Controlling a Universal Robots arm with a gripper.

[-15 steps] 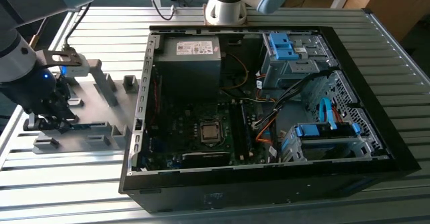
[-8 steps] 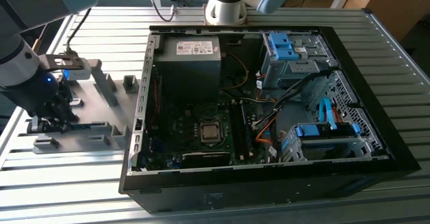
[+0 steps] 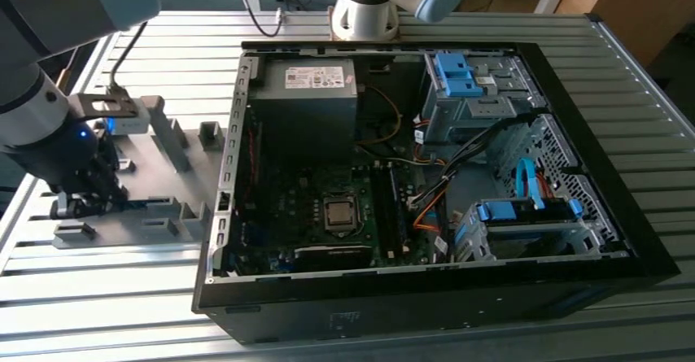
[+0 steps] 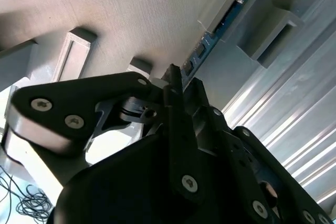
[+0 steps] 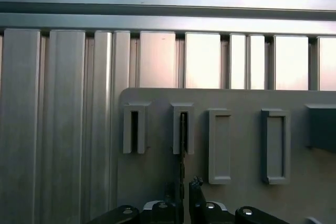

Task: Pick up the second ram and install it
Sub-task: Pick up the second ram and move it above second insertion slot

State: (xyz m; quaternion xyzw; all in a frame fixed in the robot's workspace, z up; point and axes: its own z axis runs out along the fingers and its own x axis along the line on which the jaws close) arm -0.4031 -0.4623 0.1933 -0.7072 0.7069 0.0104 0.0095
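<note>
Gripper (image 5: 185,195) sits over the second ram (image 5: 182,148) | ram stands on edge in a grey fixture block (image 5: 176,129), we judge to present its sides | clamped or released: we cannot tell

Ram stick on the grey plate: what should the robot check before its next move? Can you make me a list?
1. Second ram sitting in its fixture block: ok, it stands on edge in the slot.
2. Gripper lined up with the ram: ok, in the first wrist view it sits right over the stick's thin edge.
3. Gripper really holding the ram: cannot tell.
4. Computer case open for the install: ok, the exterior view looks straight into it.
5. Free memory slot on the motherboard: cannot tell.
</note>
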